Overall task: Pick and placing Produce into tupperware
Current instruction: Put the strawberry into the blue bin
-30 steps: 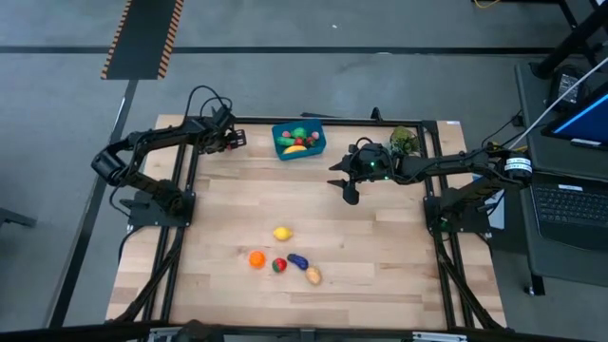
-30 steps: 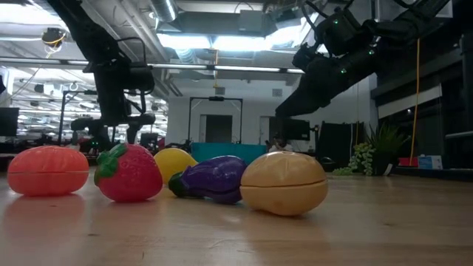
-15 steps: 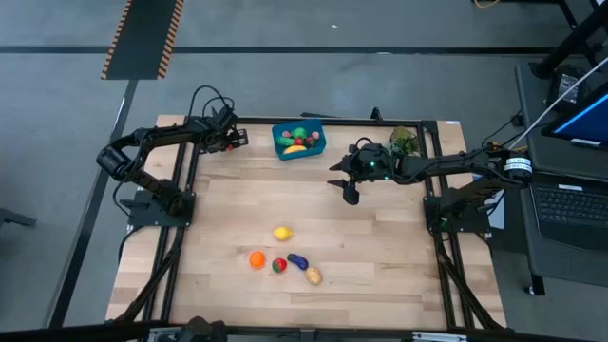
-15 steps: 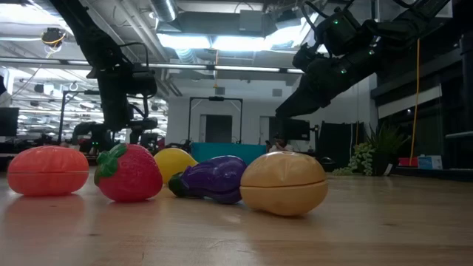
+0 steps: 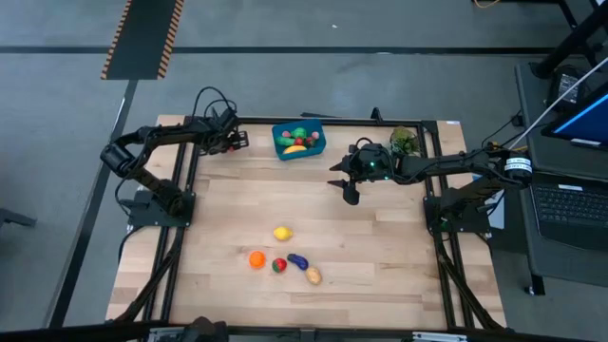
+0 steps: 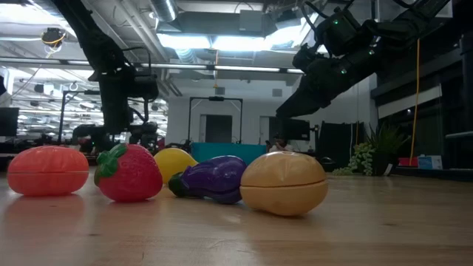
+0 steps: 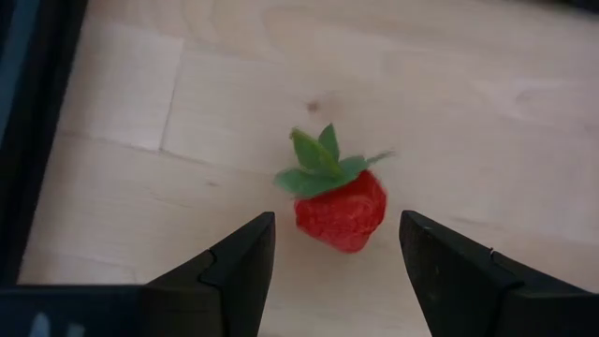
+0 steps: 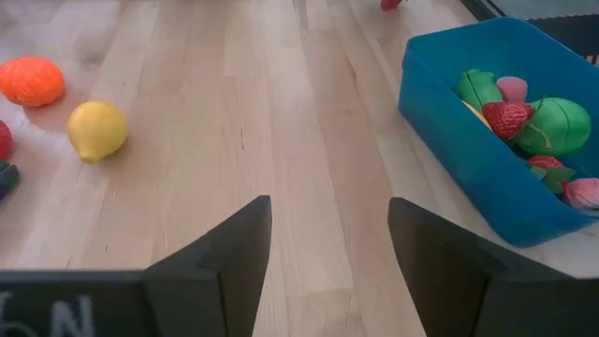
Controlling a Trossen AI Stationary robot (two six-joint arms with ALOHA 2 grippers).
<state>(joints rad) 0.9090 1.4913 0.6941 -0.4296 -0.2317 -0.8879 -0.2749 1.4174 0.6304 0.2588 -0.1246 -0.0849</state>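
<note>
while the left gripper hovers, fingers parted and empty, over a red plastic toy strawberry near the tabletop's far left corner, the right gripper hangs likewise open beside the blue rectangular plastic tupperware.

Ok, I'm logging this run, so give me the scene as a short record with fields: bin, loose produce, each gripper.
bin: blue tupperware at the table's far edge, already holding several pieces
loose produce: lemon, orange, strawberry, eggplant, potato clustered near the front
extra piece: strawberry under the left arm
left gripper: open, above that strawberry
right gripper: open, empty, right of the tupperware
</note>
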